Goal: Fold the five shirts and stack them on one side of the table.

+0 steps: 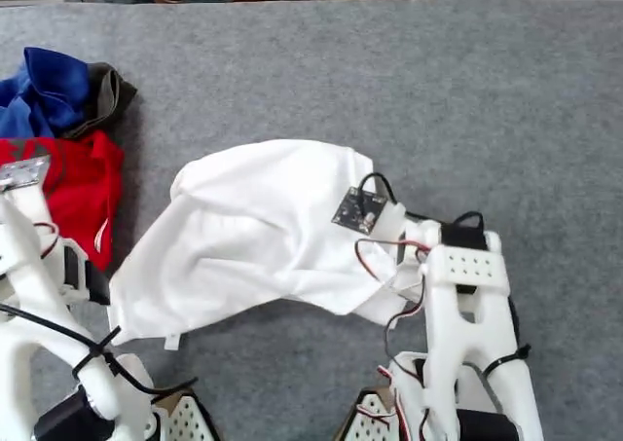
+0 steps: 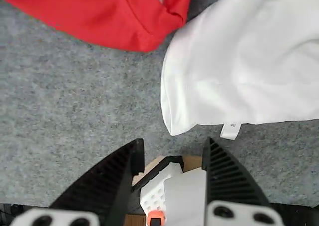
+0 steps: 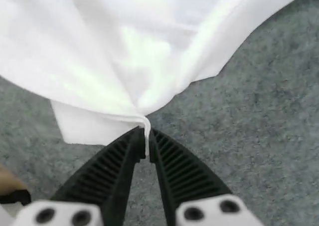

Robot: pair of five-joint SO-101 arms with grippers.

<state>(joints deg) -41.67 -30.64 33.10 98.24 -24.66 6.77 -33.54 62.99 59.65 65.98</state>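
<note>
The right claw (image 3: 146, 134) pinched only a thin edge of the white shirt (image 1: 248, 232) at the middle of the desk (image 1: 487, 91); we feared it slipping free. The left claw (image 2: 173, 145) stood wide, empty.

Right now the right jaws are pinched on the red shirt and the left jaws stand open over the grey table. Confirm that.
Wrong shirt. The right jaws are pinched on the white shirt, not the red shirt, as the right wrist view shows. The left jaws do stand open over the grey table.
</note>
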